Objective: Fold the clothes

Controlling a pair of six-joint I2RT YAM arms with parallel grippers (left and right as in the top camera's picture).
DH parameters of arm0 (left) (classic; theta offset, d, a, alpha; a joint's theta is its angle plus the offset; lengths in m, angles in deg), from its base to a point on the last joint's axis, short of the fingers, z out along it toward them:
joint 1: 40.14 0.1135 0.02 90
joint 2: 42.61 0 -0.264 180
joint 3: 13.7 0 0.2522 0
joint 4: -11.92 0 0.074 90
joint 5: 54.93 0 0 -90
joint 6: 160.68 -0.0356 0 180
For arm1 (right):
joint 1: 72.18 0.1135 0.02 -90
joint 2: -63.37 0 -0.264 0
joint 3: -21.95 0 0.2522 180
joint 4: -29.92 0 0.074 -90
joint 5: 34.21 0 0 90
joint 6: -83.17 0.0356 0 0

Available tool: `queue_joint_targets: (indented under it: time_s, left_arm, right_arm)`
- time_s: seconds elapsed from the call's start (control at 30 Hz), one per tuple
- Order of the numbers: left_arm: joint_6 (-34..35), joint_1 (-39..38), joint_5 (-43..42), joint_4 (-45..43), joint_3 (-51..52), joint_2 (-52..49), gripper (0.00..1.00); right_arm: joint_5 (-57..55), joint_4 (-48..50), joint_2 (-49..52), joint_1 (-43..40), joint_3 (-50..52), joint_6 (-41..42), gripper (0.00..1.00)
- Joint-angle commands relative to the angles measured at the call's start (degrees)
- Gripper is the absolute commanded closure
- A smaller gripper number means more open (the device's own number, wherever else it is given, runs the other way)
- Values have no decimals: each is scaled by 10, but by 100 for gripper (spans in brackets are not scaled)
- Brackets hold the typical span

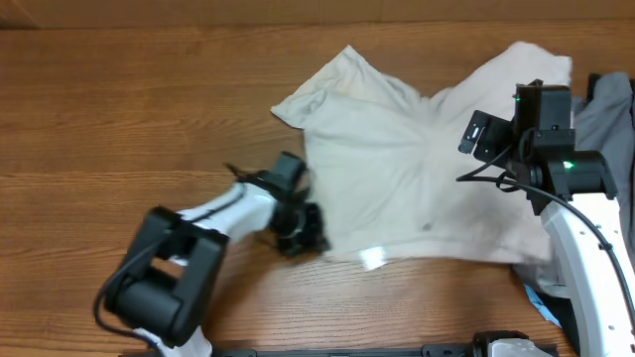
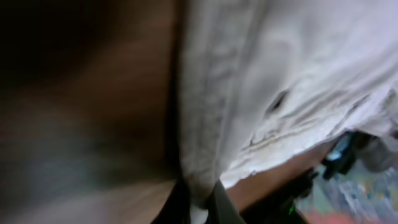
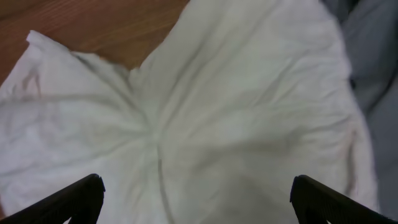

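Note:
The cream shorts lie spread flat across the middle and right of the wooden table, with one leg toward the back centre and the other toward the back right. My left gripper is at the shorts' front left edge and is shut on the cloth; the left wrist view shows the hem pinched between its fingers. My right gripper hovers over the shorts' right part, open and empty. Its wrist view shows the two fingertips wide apart above the crotch seam.
A grey garment lies at the table's right edge, partly under the right arm, and shows in the right wrist view. A dark item lies at the front right. Bare wood lies to the left.

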Motion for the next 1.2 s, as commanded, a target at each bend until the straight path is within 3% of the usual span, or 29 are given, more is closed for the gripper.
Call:
queue_joint_targets:
  time_s: [0.0,0.17,0.27,0.4,0.53,0.8,0.93,1.17]
  left_arm:
    - [-175,154,51,155,0,65,96]
    - [-302,413,148,290,-55,120,96]
    - [-329,556,131,311,-113,125,96]
    - [-348,653,82,321,-149,125,92]
    - [-341,682,103,316,-151,125,90]
    - [-277,683,212,286,-196,125,94]
    - [-276,678,211,286,-261,125,93]
    - [-276,652,212,290,-265,125,88]
  right_arm:
    - [1,-4,-3,-16,-9,-9,0]
    - [60,-14,8,-17,-9,-86,0]
    - [145,-12,24,-16,-9,-132,2]
    - [249,6,60,-1,-9,-170,10]
    - [254,12,118,47,-26,-173,14]
    - [234,-34,269,141,-208,-183,10]
    - [248,73,338,175,-253,-183,16]
    - [297,252,440,239,-253,-183,10]
